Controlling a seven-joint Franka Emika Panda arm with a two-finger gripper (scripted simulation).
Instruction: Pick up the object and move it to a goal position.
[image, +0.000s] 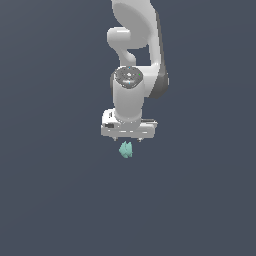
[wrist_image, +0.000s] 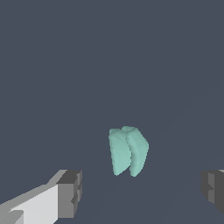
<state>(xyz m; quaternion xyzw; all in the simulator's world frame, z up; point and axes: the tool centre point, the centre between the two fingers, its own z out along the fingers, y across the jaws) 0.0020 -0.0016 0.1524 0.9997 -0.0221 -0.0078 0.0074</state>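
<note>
The object (image: 125, 149) is a small mint-teal lumpy faceted thing lying on the dark grey floor. In the exterior view it sits just below the white gripper (image: 127, 140), whose fingers are barely seen under the hand. In the wrist view the object (wrist_image: 127, 150) lies between and a little beyond the two fingers. One finger (wrist_image: 70, 192) is wide apart from the other finger (wrist_image: 213, 190). The gripper (wrist_image: 142, 191) is open and empty, with no pad touching the object.
The white arm (image: 135, 45) rises behind the gripper toward the top of the exterior view. The plain dark grey surface (image: 60, 200) spreads all around. No goal marker shows in either view.
</note>
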